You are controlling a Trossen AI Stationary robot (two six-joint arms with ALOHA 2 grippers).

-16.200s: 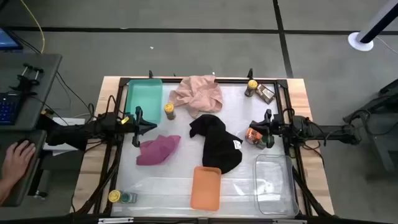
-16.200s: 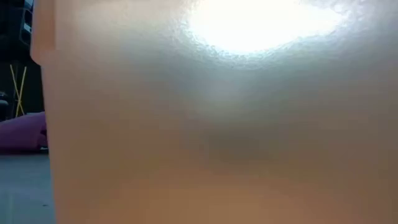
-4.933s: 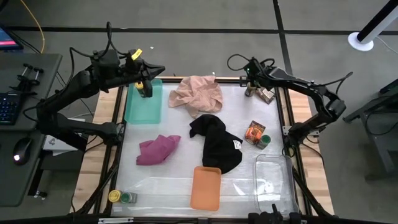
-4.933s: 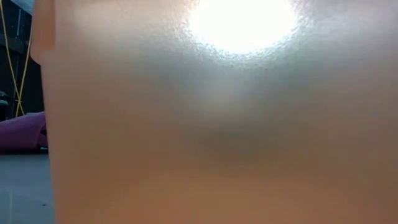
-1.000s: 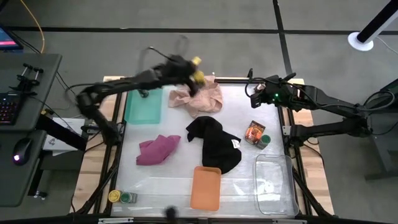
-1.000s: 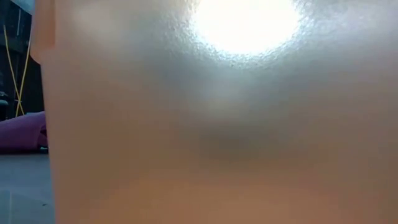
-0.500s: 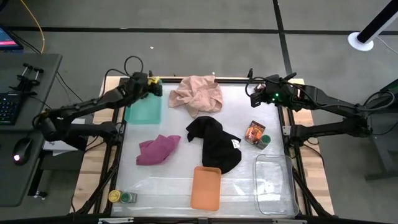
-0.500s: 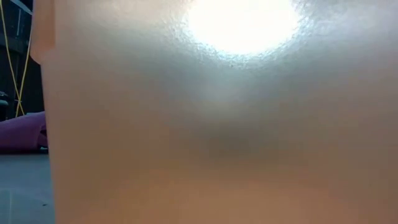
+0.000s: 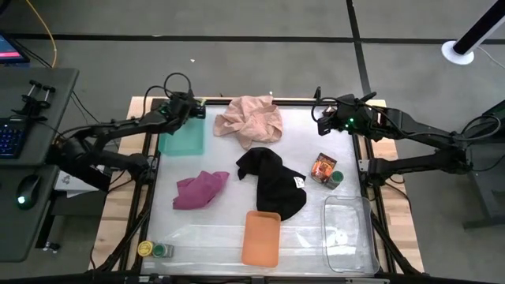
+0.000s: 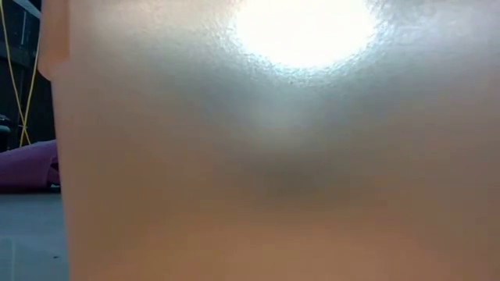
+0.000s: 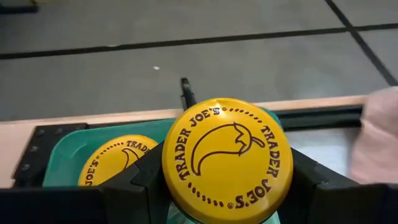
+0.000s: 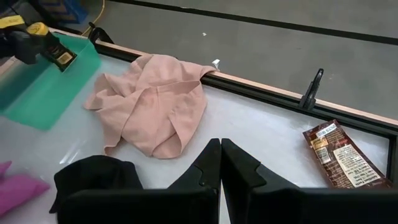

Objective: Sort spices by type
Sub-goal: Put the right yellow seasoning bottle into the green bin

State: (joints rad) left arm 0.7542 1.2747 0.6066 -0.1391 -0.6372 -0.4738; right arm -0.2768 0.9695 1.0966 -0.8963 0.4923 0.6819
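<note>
Left claw [image 11: 227,186] gripping yellow-lidded jar [image 11: 227,160] over green tray [image 9: 183,134], second jar [image 11: 117,167] inside

Orange tray [image 9: 237,229] near front; black cloth [image 9: 272,180] blocks centre.

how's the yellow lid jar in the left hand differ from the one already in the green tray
The held jar is clamped between the left hand's fingers above the green tray; the second jar sits loose inside the tray. The held jar's lid shows whole; the second's is partly hidden behind the hand. Both have matching yellow printed lids.
</note>
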